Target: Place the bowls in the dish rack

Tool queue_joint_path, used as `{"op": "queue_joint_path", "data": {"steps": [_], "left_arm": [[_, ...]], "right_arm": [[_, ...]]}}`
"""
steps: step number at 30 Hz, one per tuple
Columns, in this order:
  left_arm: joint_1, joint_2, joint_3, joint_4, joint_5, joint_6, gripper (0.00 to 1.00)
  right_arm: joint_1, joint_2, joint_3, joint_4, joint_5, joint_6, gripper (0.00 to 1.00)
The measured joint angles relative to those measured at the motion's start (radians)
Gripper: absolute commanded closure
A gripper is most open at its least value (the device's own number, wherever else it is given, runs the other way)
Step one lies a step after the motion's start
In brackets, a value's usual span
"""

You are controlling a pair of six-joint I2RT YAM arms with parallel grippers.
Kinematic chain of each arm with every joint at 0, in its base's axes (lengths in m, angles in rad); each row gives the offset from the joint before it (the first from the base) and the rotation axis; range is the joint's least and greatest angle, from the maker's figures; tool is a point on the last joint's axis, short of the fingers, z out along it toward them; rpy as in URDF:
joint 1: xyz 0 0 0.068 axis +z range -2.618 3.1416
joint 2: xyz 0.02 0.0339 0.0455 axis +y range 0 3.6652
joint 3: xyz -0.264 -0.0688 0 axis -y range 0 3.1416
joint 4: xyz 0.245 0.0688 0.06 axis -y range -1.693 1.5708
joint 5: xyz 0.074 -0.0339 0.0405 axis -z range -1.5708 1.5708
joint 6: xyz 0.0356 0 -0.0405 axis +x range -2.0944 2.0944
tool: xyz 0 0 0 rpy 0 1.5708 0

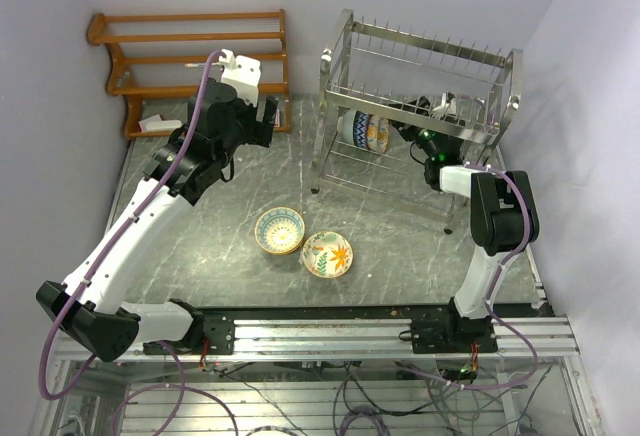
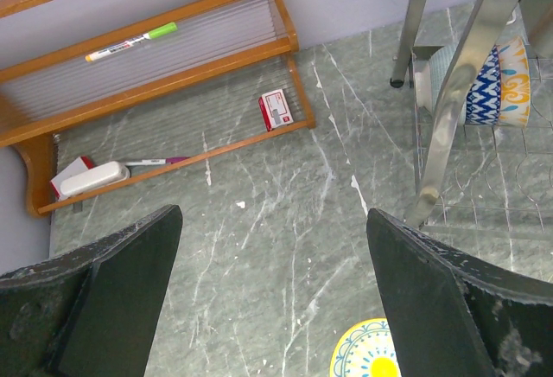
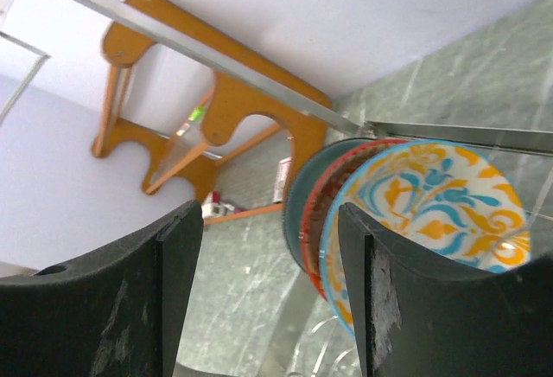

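The silver wire dish rack (image 1: 420, 76) stands at the back right. Up to three bowls (image 1: 365, 131) stand on edge on its lower tier; in the right wrist view the nearest is blue-orange floral (image 3: 432, 208), with a red-rimmed one (image 3: 313, 221) and a dark teal one (image 3: 294, 204) behind. My right gripper (image 1: 405, 121) reaches into the rack, open (image 3: 270, 208), its right finger (image 3: 380, 308) against the floral bowl's rim. A yellow-teal bowl (image 1: 279, 230) and an orange-leaf bowl (image 1: 327, 254) lie on the table. My left gripper (image 1: 268, 121) hovers open (image 2: 275, 213) and empty above the table; the yellow bowl (image 2: 367, 355) shows below it.
A brown wooden slatted shelf (image 1: 190, 61) stands at the back left, with markers (image 2: 130, 44), a small red-and-white box (image 2: 275, 109) and a white eraser (image 2: 93, 178) on it. The rack's near leg (image 2: 436, 148) is right of the left gripper. Walls close in on both sides.
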Motion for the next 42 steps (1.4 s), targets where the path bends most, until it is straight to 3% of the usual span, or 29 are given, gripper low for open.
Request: {"op": "queue_joint_path", "data": {"steps": [8,16,25,33,42], "left_arm": [[0.000,-0.002,0.000,0.000,0.004,-0.002,0.01],[0.000,-0.042,0.000,0.001,0.015,-0.015,0.01],[0.000,-0.098,-0.011,0.000,0.018,-0.020,0.01],[0.000,-0.132,-0.023,0.000,0.018,-0.021,0.01],[-0.001,-0.153,-0.027,-0.002,0.018,-0.040,0.01]], "right_arm": [[0.000,-0.008,-0.031,0.138,-0.102,0.142,0.38],[0.019,-0.147,-0.243,0.242,-0.214,0.269,0.38],[0.151,-0.332,-0.387,0.165,-0.317,0.267,0.39],[0.261,-0.584,-0.558,-0.092,-0.270,0.207,0.37],[0.436,-0.806,-0.455,-0.663,-0.126,-0.029,0.37]]}}
